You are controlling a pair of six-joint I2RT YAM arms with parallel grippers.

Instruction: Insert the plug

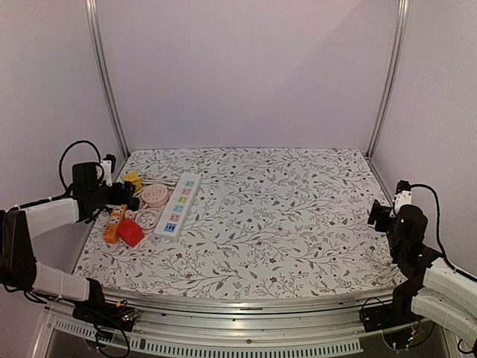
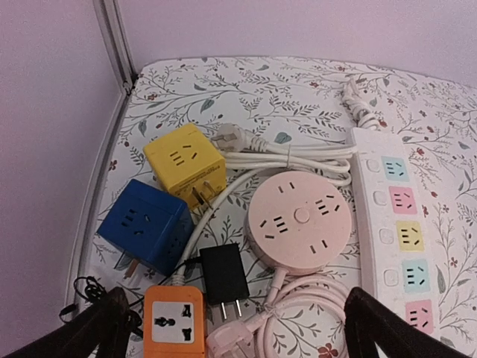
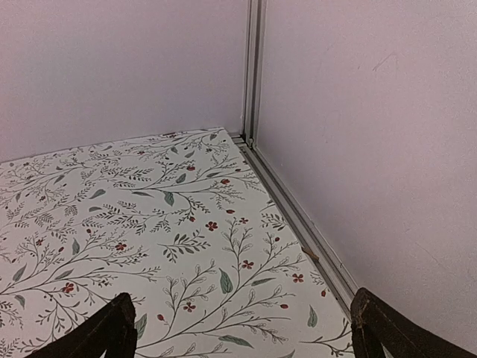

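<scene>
Black plug [image 2: 223, 272], lower centre, prongs down-frame, lies just ahead of the wide, empty left claw [image 2: 237, 321]; right claw [image 3: 242, 321], wide too, well apart.

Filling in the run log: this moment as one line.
left gripper: open, above loose small black plug | right gripper: open, over floral tablecloth | long white power strip: visible sockets empty

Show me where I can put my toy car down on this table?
Right of the strip the table is bare, all the way to its back and right edges. The left side is crowded: yellow cube, blue cube, pink socket, black plug and cords sit packed between the strip and the left edge.
</scene>
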